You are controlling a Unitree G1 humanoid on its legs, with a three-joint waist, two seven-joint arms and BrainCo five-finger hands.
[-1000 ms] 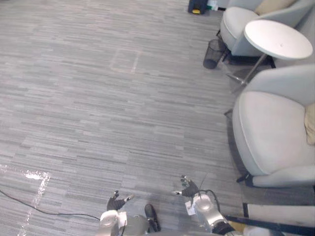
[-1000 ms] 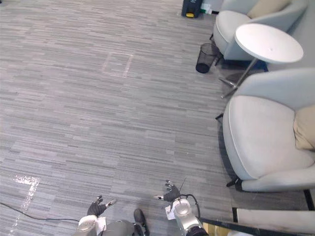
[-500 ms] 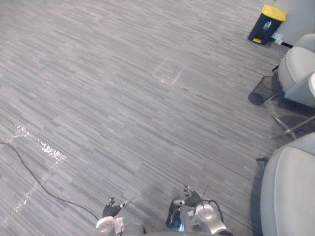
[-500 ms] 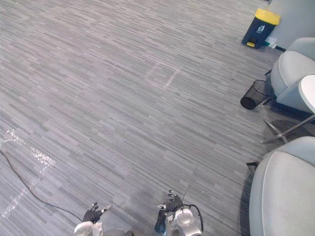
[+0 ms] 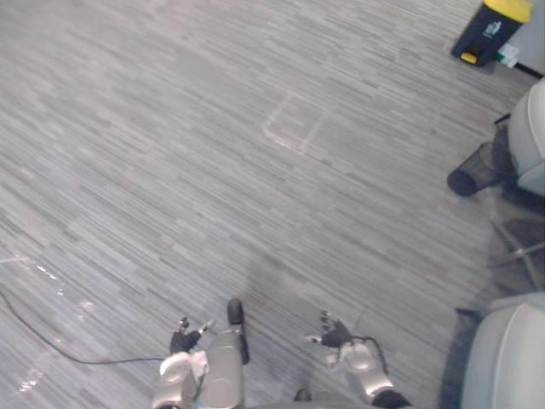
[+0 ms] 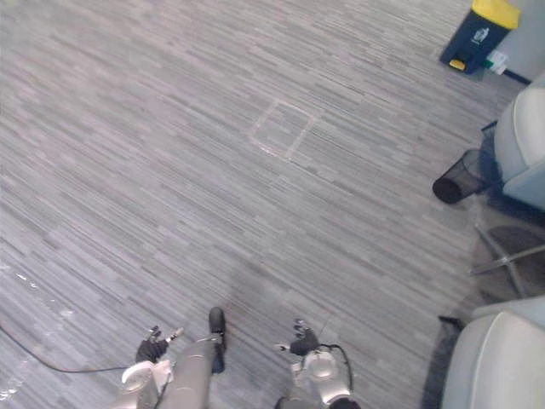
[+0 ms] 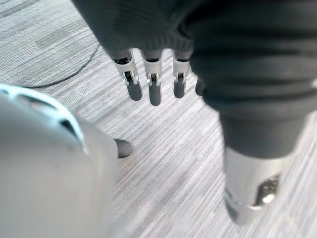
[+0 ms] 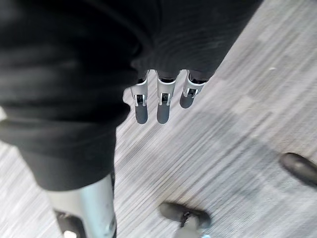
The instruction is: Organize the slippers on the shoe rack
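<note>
My left hand hangs low at the bottom of the eye views, over grey striped carpet. Its fingers are straight and hold nothing. My right hand hangs at the same height a little to the right. Its fingers are also straight and empty, with bare carpet beyond them.
A dark bin with a yellow lid stands at the far right. A black mesh wastebasket lies beside a grey armchair. Another grey armchair is at the near right. A square outline marks the carpet ahead.
The whole picture has shifted, so the camera has moved: the armchairs now sit further right and the round white table is out of the picture. Both hands stay open and empty.
</note>
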